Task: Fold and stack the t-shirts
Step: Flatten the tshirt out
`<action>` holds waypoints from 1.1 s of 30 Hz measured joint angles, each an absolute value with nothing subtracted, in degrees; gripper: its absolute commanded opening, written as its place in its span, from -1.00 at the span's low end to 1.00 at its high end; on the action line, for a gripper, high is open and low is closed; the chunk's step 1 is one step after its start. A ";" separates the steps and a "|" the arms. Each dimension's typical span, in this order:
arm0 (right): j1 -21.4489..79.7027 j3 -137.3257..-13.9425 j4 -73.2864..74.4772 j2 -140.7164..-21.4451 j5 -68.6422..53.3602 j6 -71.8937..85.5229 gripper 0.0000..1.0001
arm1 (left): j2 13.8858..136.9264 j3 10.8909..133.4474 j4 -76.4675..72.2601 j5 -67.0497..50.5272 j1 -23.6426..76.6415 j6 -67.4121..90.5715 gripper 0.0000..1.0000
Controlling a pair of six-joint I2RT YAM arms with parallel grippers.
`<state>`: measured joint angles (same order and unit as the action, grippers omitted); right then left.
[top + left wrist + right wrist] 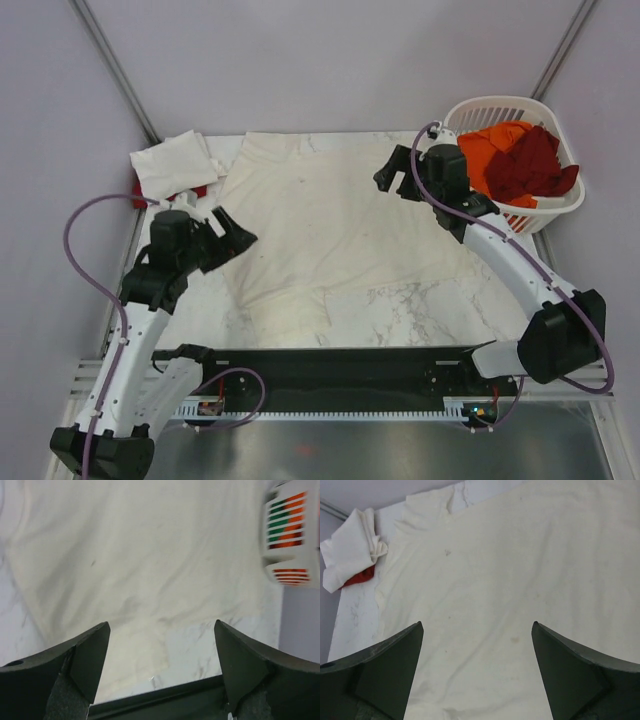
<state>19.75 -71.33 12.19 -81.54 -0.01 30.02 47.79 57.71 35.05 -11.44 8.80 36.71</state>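
A cream t-shirt [320, 215] lies spread flat on the marble table [430, 300]. The left gripper [233, 232] hovers at the shirt's left edge and the right gripper [392, 175] over its far right part, both with jaws wide and empty. A folded white shirt [172, 160] sits beyond the cream shirt's far left corner. A white basket [555, 210] of orange and dark red garments [530, 165] stands to its right.

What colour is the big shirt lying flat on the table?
The shirt is cream, a slightly yellowish off-white. The top external view shows it best.
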 measured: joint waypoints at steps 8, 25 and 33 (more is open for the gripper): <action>24.03 -54.70 15.51 -71.64 -0.03 32.84 0.96 | 40.29 34.37 51.24 -7.53 23.11 43.09 0.83; 25.02 -50.98 21.91 -61.41 1.10 31.24 0.96 | 56.23 29.98 48.99 12.45 46.72 71.85 0.58; 25.02 -50.89 21.96 -63.16 2.90 29.95 0.96 | 56.01 26.65 46.87 12.53 48.25 74.37 0.21</action>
